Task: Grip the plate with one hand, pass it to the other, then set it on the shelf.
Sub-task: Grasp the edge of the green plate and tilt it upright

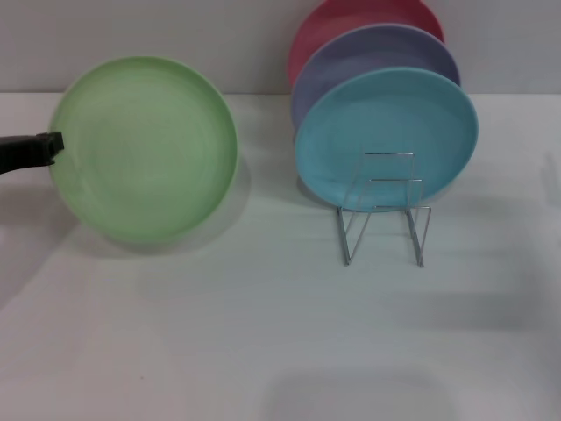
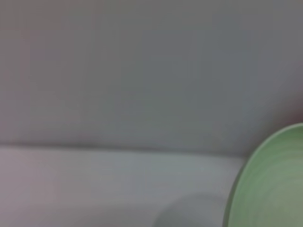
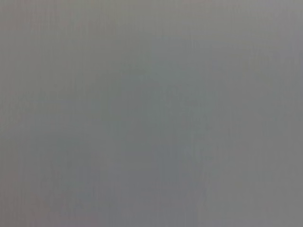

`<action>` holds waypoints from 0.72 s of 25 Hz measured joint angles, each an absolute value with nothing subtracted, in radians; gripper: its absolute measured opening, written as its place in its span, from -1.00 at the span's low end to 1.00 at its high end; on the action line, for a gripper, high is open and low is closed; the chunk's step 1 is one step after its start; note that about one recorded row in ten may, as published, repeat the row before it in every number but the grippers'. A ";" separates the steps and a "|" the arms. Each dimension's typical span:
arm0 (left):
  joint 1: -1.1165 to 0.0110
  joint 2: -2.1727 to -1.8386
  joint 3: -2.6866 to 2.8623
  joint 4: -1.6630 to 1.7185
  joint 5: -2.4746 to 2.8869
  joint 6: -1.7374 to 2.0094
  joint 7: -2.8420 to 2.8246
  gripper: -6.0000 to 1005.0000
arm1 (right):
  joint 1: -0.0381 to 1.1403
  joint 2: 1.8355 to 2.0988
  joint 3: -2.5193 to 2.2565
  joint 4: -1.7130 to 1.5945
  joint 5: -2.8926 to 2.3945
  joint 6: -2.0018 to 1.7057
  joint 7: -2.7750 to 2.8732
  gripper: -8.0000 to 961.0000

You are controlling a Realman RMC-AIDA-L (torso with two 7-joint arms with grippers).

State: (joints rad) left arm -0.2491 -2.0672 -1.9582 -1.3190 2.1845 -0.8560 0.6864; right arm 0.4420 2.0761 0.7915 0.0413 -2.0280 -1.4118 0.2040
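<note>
Head view: the light green plate (image 1: 145, 149) is held upright at left of frame above the white table (image 1: 263, 333), its left rim clamped by the left gripper (image 1: 53, 147), whose arm is cut off at the frame edge; at right, the wire shelf (image 1: 384, 210) stands with turquoise plate (image 1: 386, 132), lavender plate (image 1: 372, 53) and pink plate (image 1: 351, 17) stacked upright behind it. Left wrist view catches only the plate's rim (image 2: 270, 184) at lower right, blurred. Right wrist view is filled with plain grey; the right gripper is seen nowhere.
</note>
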 joint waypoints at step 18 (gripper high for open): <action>-0.172 -2.069 -1.596 -1.248 1.619 -0.179 1.387 -0.92 | 0.458 2.076 0.792 0.036 -2.028 -1.347 0.204 0.32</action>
State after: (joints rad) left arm -0.1717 -2.0692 -1.5963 -1.2481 1.6191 -0.1788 1.3869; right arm 0.4580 2.0755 0.7915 0.0355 -2.0276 -1.3467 0.2041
